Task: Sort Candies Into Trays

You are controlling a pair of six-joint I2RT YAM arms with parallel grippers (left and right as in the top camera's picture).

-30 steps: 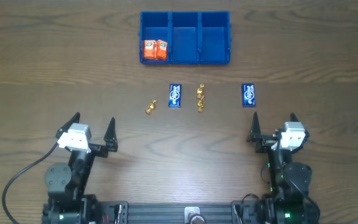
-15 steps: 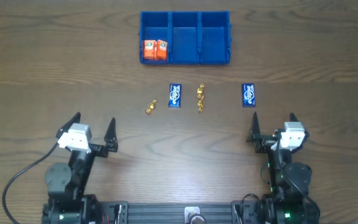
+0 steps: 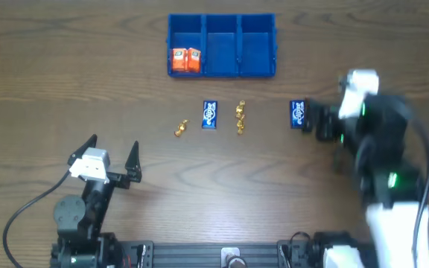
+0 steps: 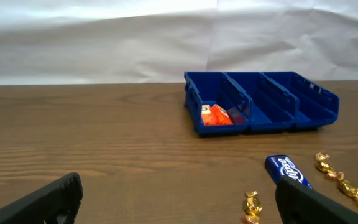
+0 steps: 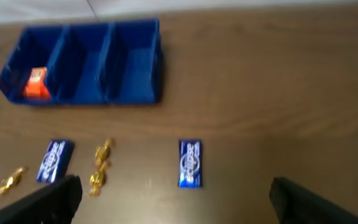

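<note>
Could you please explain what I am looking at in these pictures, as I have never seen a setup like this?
These are two robot arms at a wooden table. Each ends in a two-finger pincer. One picture looks down from above; the other two come from cameras on the arms' wrists. On the table stands a blue tray with three compartments; two orange candies lie in its left one. Nearer the arms lie two blue-wrapped bars and some gold-wrapped candies. The left pincer is open, near its base. The right pincer, also open, is out near the right-hand bar. Neither holds anything.
</note>
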